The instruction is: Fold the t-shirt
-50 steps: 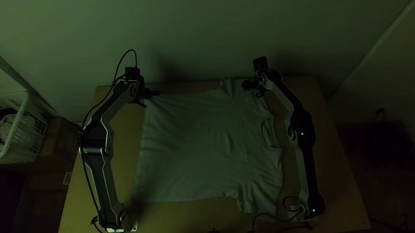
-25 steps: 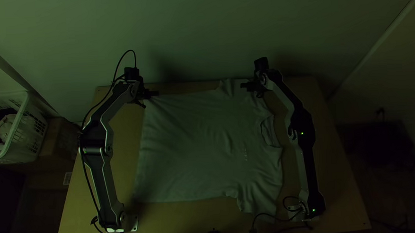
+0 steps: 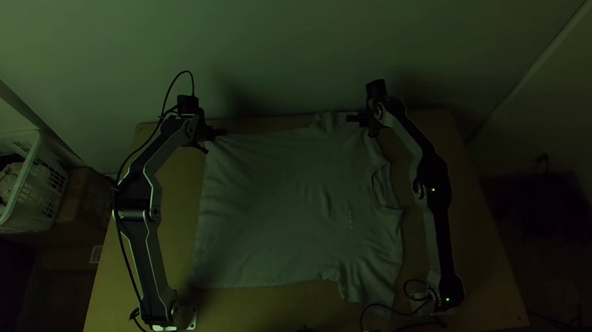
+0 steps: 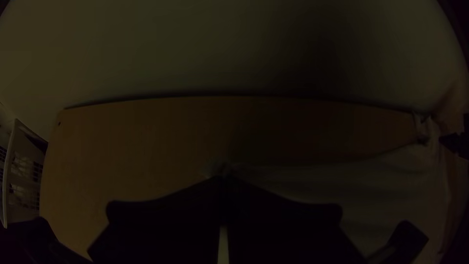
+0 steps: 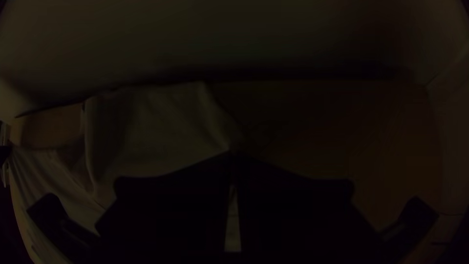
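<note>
Across desk (image 3: 480, 258), top view: T-shirt (image 3: 278, 207), spread; hem (image 3: 199, 222) nine o'clock, collar (image 3: 382, 187) three. Left hand (image 3: 222, 132) pinching hem corner, right hand (image 3: 354, 118) pinching far sleeve (image 3: 329, 122); bulk five o'clock from left, seven from right.

- just 1 table (image 3: 476, 244)
- 1 t-shirt (image 3: 278, 214) on it
- left arm (image 3: 153, 261) plus right arm (image 3: 439, 239), so 2
- left gripper (image 3: 222, 132) plus right gripper (image 3: 353, 118), 2 again, near the far edge
- 1 basket (image 3: 31, 163), past the table's left edge
</note>
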`<act>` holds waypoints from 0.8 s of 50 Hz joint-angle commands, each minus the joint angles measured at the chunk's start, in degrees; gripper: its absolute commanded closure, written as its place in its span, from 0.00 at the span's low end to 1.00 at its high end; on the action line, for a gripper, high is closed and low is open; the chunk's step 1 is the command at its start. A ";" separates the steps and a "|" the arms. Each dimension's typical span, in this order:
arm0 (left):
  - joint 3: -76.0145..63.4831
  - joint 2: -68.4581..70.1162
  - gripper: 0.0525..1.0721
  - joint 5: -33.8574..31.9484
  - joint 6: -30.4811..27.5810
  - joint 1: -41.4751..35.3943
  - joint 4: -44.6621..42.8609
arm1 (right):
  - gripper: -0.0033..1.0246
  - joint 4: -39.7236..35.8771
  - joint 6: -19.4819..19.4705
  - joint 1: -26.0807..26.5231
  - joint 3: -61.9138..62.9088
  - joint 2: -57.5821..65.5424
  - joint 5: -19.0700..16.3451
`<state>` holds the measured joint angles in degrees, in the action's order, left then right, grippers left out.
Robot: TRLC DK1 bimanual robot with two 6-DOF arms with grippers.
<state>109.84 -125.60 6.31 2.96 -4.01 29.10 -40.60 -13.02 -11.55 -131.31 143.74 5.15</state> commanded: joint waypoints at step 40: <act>4.42 0.53 0.98 0.55 1.17 0.76 2.63 | 0.97 -6.51 3.88 1.09 4.39 -10.68 1.44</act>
<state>116.18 -125.62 6.31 3.42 -4.01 31.86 -45.30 -9.98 -10.48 -128.92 135.68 5.58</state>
